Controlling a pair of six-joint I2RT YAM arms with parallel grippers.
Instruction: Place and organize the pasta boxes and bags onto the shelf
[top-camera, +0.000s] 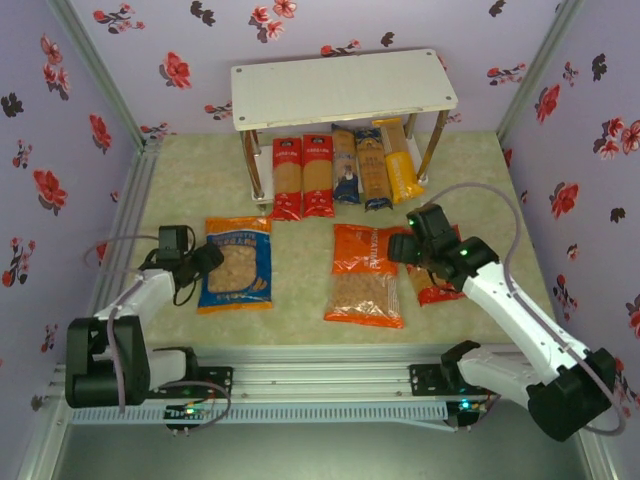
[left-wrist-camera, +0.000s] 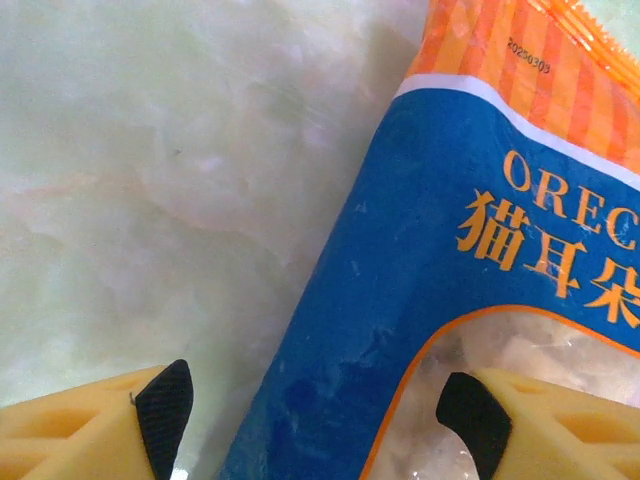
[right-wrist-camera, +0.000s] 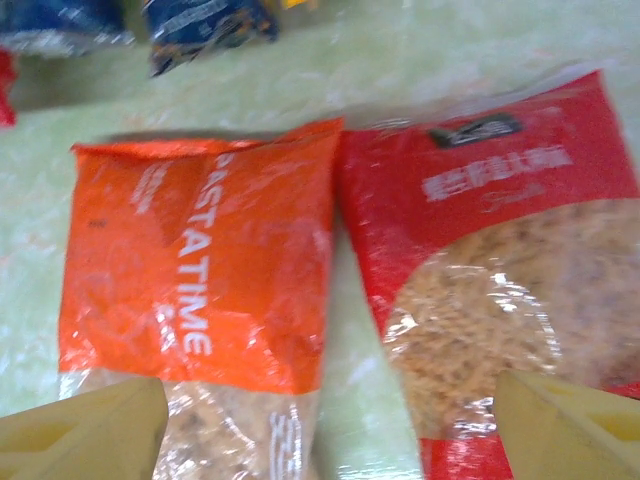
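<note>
**noodle_fan:** So which step is this? Looks like the bags are what's left to do.

**yam_watcher:** That's my read too. Closest to us, well in front of the shelf (top-camera: 343, 88), all three bags lie flat on the surface (top-camera: 300, 232). The blue bag (top-camera: 237, 264) is out front of the shelf's left end, the orange bag (top-camera: 367, 275) is before its middle, and the red bag (right-wrist-camera: 480, 210) sits just beside the orange one, toward the shelf's right end.

The left arm (top-camera: 140, 300) is at the blue bag. The left jaws are spread wide with nothing in them, one fingertip (left-wrist-camera: 165, 405) over bare surface and the other over the bag's window. The right arm (top-camera: 505, 295) has the right jaws wide open and empty too, hanging above the gap between orange and red.

**noodle_fan:** And the spaghetti?

**yam_watcher:** The five spaghetti packs (top-camera: 346, 170) lie side by side under the shelf's top board, near ends poking out. I can't tell if they're on the lower board.

**noodle_fan:** Next move?

**yam_watcher:** My guess is the left arm drops and pinches that blue edge. It's floppy plastic, so it'll need a firm bite before the carry to the shelf.
</note>
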